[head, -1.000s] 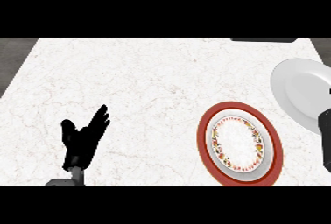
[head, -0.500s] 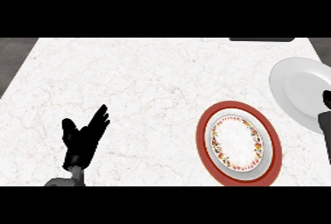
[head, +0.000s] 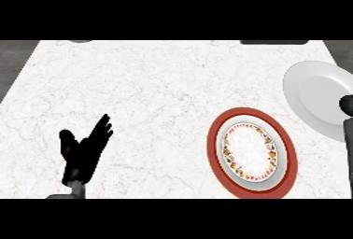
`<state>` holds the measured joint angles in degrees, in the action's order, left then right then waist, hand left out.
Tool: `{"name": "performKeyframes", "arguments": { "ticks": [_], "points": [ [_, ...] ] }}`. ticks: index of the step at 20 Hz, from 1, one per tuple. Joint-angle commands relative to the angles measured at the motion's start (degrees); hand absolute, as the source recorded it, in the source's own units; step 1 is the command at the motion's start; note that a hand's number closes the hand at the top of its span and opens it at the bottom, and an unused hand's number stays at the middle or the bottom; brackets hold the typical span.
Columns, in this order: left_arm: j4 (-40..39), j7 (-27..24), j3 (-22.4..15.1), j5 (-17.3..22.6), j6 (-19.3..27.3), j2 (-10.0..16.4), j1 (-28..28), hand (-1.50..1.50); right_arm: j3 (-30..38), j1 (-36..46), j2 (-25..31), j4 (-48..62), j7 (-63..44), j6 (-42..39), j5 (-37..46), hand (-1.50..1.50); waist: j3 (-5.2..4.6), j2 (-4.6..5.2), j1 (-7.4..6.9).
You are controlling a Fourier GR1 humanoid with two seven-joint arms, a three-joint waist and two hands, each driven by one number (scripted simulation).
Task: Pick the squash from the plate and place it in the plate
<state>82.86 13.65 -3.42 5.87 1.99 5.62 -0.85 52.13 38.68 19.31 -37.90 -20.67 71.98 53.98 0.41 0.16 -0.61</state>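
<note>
left hand [head: 82,151] open, resting lower left | right hand [head: 347,105] over white plate [head: 314,91]; grip cannot tell; squash unseen | judged: locate squash first; set it centred on red-rimmed plate [head: 251,113]

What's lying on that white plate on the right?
The white plate looks bare where it shows; only the right hand appears over its right side. Anything under that hand is hidden.

Veined white marble-look counter [head: 158,93], smooth, red-rimmed plate [head: 214,149] glossy, perhaps ceramic, plain white plate [head: 314,98] matt
</note>
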Motion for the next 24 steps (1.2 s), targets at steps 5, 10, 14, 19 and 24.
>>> {"name": "performKeyframes", "arguments": {
  "ticks": [5,10,14,19,24],
  "points": [
    [2.84,1.02,-0.8,-1.0,1.82,-1.08,-2.08,0.0,-10.67,-14.03,-10.03,-24.07,12.48,-8.38,-25.45,-1.5,-0.21,-0.54,1.16],
    [-1.43,-2.67,0.79,-0.99,0.24,0.0,-0.95,0.0,-15.97,-25.23,-18.76,-34.58,20.43,-11.65,-32.79,-1.5,-0.36,-0.39,1.44],
    [-6.15,-2.62,1.33,-1.82,1.01,-1.37,3.53,0.0,-21.62,-27.74,-19.16,-34.84,15.32,-9.5,-29.19,-1.5,-0.44,-0.19,0.93],
    [3.07,0.02,1.01,0.24,-1.78,0.18,-3.63,0.0,-32.67,-36.25,-19.26,-40.87,6.62,-5.44,-25.45,-1.5,-0.44,-0.25,0.63],
    [-0.52,-1.07,0.29,-2.05,-0.74,-0.98,-1.53,0.0,-41.07,-34.07,-19.3,-35.79,0.36,4.81,-21.68,-1.5,-0.43,-0.13,0.46]
  ]
}}
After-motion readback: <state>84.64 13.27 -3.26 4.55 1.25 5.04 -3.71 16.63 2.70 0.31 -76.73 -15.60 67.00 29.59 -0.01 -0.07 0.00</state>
